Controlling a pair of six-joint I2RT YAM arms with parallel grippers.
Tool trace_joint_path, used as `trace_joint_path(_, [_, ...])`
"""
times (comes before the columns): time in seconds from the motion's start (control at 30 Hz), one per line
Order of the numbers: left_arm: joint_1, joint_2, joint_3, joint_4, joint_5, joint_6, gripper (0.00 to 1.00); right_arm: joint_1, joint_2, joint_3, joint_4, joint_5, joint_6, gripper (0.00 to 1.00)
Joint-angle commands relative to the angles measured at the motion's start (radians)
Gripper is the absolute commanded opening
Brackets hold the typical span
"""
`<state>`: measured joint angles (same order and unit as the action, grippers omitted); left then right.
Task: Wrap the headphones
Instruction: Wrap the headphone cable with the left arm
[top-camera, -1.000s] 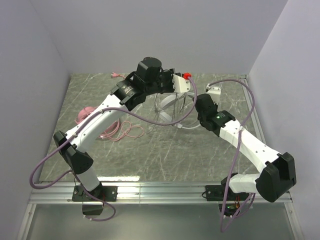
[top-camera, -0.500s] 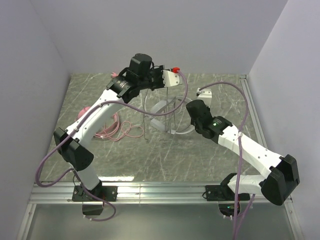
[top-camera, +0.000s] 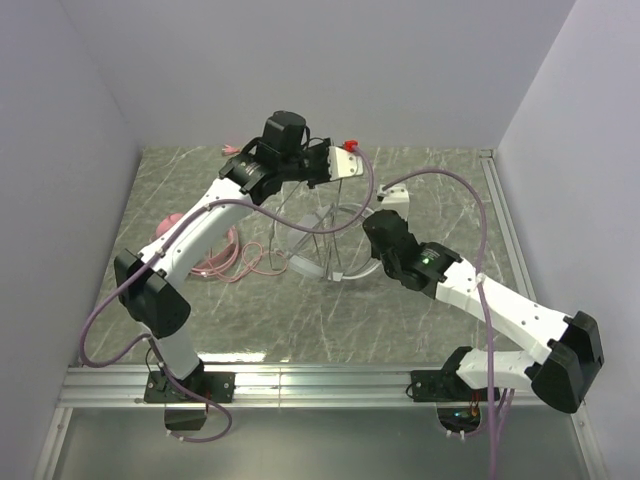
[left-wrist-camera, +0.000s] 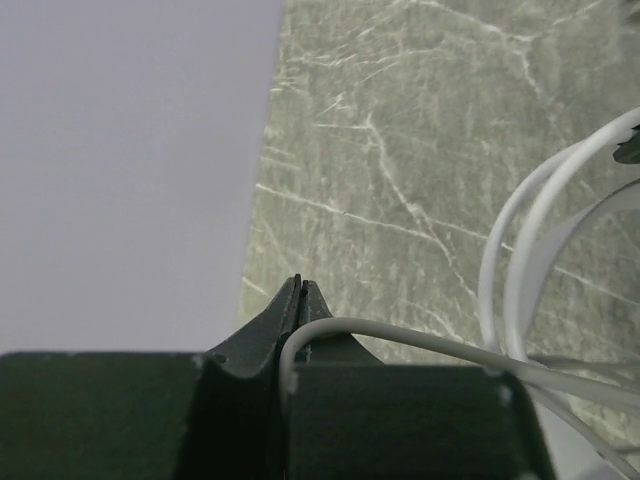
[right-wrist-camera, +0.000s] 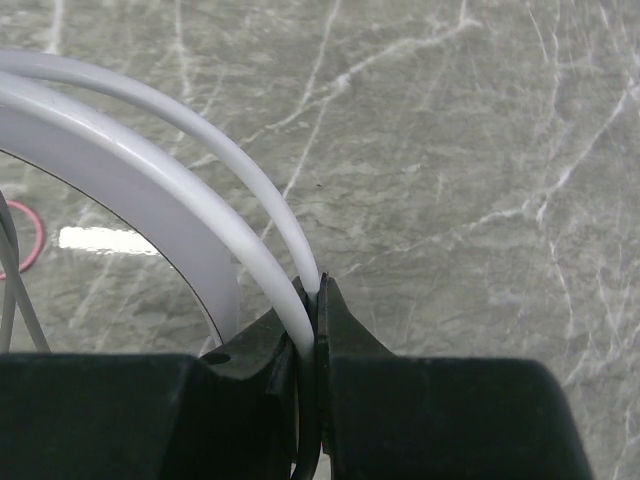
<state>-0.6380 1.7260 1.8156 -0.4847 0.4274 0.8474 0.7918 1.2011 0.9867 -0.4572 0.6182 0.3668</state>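
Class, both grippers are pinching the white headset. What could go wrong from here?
The thin cord sits near the left gripper's tips, so tension might pull it free. The right gripper pinches a slim headband rail; the white headset could swivel or slip.

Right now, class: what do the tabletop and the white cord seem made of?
Tabletop: grey-green marble or a marble-look laminate, going by white veins and a light glare. White cord: likely smooth, flexible plastic; it bends in a soft curve with a faint sheen.
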Motion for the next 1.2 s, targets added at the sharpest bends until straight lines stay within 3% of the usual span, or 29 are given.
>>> trace_joint_path(0.0, [0.040, -0.008, 0.021, 0.136, 0.109, -0.057, 0.00, 0.043, -0.058, -0.019, 0.043, -0.052, -0.051, 0.00])
trace_joint_path(0.23, [0.087, 0.023, 0.019, 0.144, 0.224, -0.146, 0.00, 0.070, -0.118, -0.043, 0.058, -0.093, -0.078, 0.00])
trace_joint_path(0.37, [0.148, 0.030, -0.044, 0.272, 0.350, -0.328, 0.01, 0.076, -0.167, -0.060, 0.071, -0.136, -0.098, 0.00])
trace_joint_path(0.5, [0.170, 0.059, -0.059, 0.319, 0.468, -0.413, 0.01, 0.086, -0.175, -0.046, 0.060, -0.147, -0.118, 0.00])
trace_joint_path(0.8, [0.184, 0.090, -0.079, 0.334, 0.501, -0.485, 0.01, 0.089, -0.227, -0.046, 0.052, -0.182, -0.129, 0.00])
trace_joint_path(1.17, [0.219, 0.080, -0.249, 0.566, 0.584, -0.642, 0.01, 0.089, -0.285, 0.020, 0.022, -0.247, -0.115, 0.00])
